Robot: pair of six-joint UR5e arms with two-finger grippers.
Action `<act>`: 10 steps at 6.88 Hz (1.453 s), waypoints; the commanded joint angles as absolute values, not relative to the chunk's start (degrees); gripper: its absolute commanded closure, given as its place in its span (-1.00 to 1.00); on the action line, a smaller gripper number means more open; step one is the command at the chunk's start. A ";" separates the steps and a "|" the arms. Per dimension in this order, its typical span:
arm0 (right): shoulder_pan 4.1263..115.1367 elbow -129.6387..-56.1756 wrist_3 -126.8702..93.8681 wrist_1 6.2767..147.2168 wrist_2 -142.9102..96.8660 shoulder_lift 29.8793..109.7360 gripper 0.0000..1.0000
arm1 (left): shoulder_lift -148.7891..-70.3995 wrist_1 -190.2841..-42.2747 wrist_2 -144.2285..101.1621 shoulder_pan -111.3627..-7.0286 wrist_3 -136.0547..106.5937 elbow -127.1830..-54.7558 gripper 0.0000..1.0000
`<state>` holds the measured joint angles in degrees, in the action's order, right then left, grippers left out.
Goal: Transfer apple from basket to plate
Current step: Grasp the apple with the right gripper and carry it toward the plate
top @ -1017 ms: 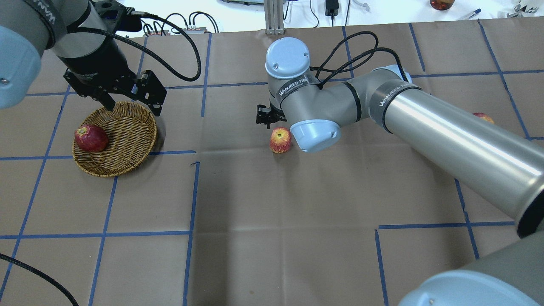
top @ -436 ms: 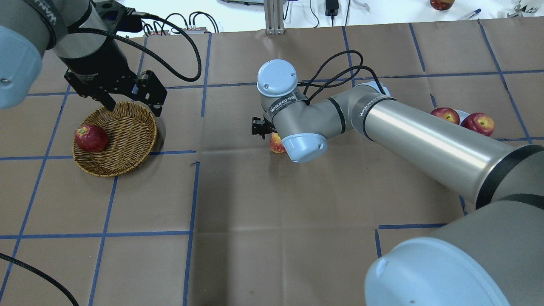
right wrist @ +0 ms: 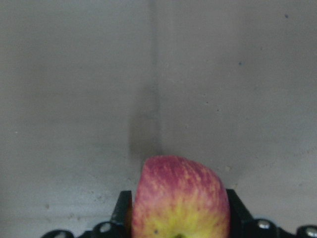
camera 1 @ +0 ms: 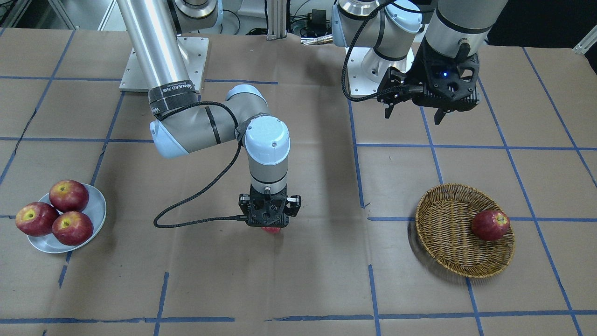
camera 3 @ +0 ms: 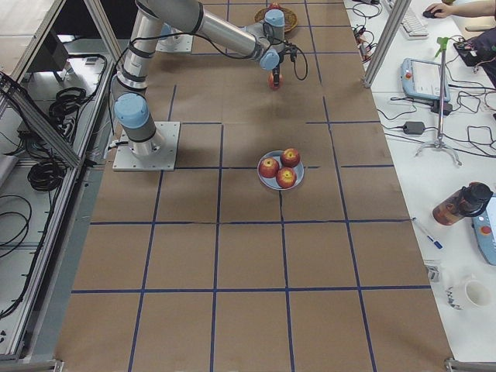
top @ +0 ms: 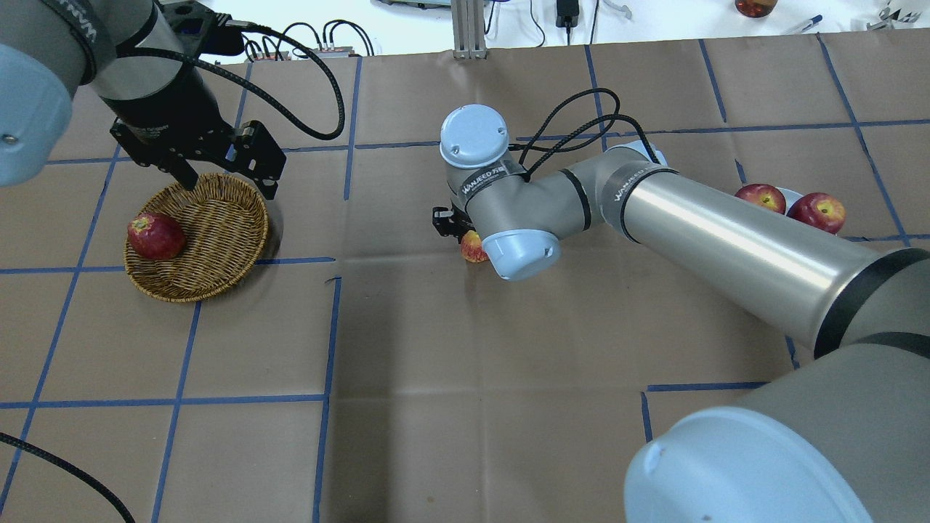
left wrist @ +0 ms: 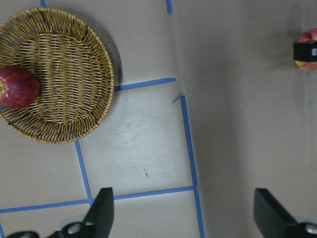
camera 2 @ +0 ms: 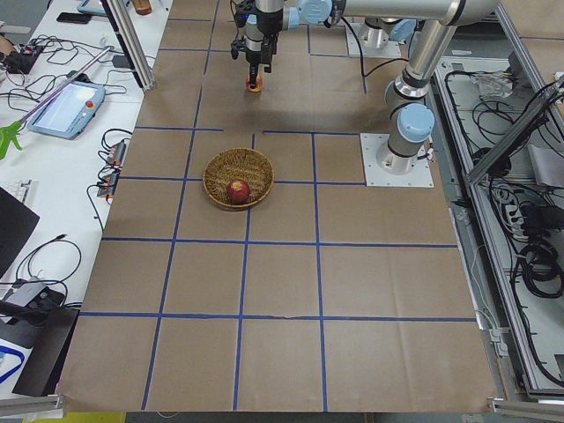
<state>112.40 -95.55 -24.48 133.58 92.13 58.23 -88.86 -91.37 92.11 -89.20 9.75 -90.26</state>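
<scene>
We see the right gripper down at the middle of the table, far from every edge, its jaws set against both sides of the apple, seemingly clamped. The left gripper hangs, jaws apart, over the basket near the left edge; the plate sits near the right edge.

A basket sits mid-desk with a dark apple inside. Far off, the right gripper points straight down onto the apple.
</scene>
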 commanded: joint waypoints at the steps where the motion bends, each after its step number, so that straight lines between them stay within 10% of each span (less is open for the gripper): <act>1: 112.06 -94.49 -24.43 131.50 92.02 59.75 -0.03 | -88.86 -91.41 92.11 -89.21 9.76 -90.26 -0.98; 10: 71.59 -95.79 22.51 113.29 91.76 77.08 -0.03 | -88.86 -91.58 92.20 -89.21 9.76 -90.09 -0.98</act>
<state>78.07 -94.93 12.66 113.50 92.00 76.94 -88.87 -91.53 92.17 -89.21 9.76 -90.15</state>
